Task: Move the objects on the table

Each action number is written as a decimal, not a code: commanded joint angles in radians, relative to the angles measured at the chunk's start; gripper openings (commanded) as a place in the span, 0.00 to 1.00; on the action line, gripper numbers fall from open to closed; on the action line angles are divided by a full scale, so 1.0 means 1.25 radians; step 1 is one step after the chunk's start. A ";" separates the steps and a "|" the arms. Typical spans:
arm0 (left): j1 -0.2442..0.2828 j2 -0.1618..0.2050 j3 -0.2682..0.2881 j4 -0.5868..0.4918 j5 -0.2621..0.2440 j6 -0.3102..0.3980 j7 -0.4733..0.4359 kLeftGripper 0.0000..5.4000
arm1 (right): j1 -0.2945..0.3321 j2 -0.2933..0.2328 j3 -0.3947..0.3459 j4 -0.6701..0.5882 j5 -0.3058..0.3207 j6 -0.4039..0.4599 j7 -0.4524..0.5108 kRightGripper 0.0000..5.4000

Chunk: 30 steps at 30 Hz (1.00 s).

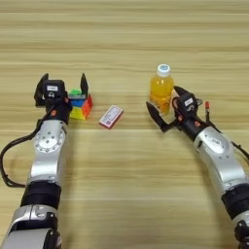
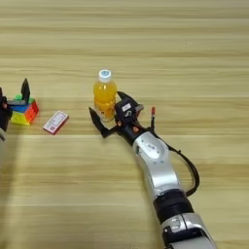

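A clear bottle of orange drink with a white cap stands upright at centre right. My right gripper is open, one finger on each side of the bottle's lower part. A multicoloured puzzle cube lies at the left. My left gripper is open just above and left of it, and its inner finger overlaps the cube's far edge. Between the cube and the bottle lies a small red-and-white card. A small red-tipped post pokes up from my right wrist. The scissors are out of view.
The wooden table stretches bare behind the objects. A black cable loops beside my left arm, and another cable hangs along my right forearm.
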<state>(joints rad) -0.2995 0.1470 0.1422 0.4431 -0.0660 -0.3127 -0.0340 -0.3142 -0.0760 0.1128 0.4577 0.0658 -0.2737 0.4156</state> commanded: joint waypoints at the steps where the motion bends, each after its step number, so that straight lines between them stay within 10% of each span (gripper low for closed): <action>1: 0.000 0.004 -0.004 -0.005 0.006 0.013 -0.004 1.00 | -0.032 0.009 0.000 0.031 -0.006 -0.010 -0.003 1.00; 21: 0.005 0.001 -0.005 -0.010 0.007 0.011 -0.002 1.00 | -0.152 0.037 -0.032 0.210 -0.011 -0.048 -0.043 1.00; 30: 0.005 0.001 -0.004 -0.010 0.007 0.011 0.000 1.00 | -0.163 0.039 -0.038 0.235 -0.016 -0.059 -0.054 0.79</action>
<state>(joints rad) -0.2990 0.1466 0.1412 0.4408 -0.0659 -0.3124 -0.0333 -0.5020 -0.0300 0.0707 0.7424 0.0525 -0.3397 0.3538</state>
